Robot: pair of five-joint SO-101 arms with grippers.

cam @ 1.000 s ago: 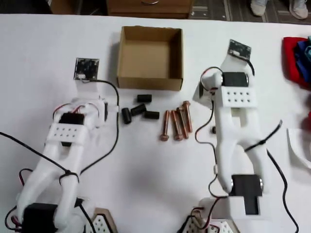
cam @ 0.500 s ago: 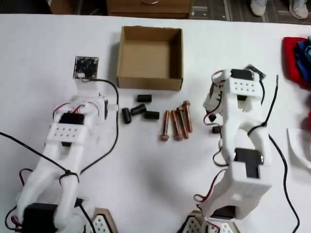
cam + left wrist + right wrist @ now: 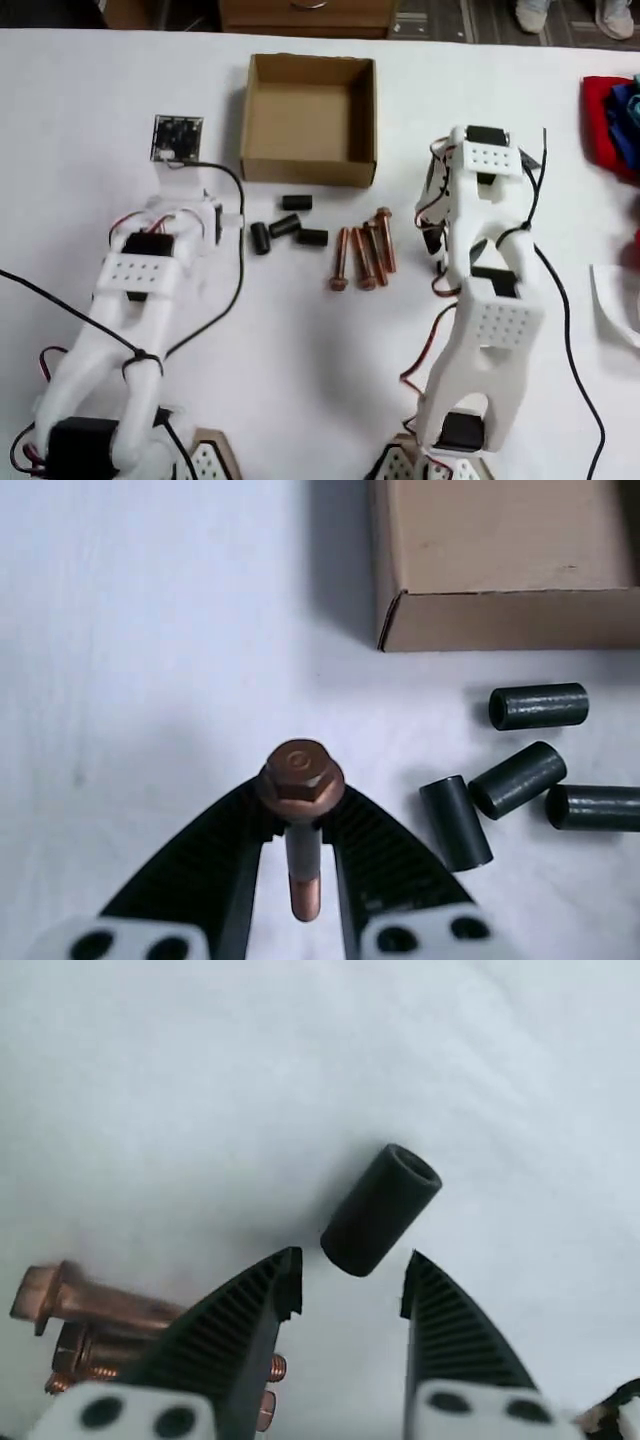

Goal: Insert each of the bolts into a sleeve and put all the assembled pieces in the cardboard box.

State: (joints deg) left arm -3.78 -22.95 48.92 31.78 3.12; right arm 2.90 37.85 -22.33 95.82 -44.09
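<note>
Fingers (image 3: pixel 225 855) of the left gripper (image 3: pixel 300 818) clamp the shank of a copper bolt (image 3: pixel 300 778), its head at the tips. The right gripper (image 3: pixel 350 1265) stands spread, a lone sleeve (image 3: pixel 380 1210) lying with its near end between the tips, apart from both. Step in hand, I judge: taking that sleeve. The next move calls for closing squarely on it, then mating the two. Other sleeves (image 3: pixel 285 228) lie at six o'clock of the cardboard box (image 3: pixel 310 165), loose bolts (image 3: pixel 362 255) at five.
</note>
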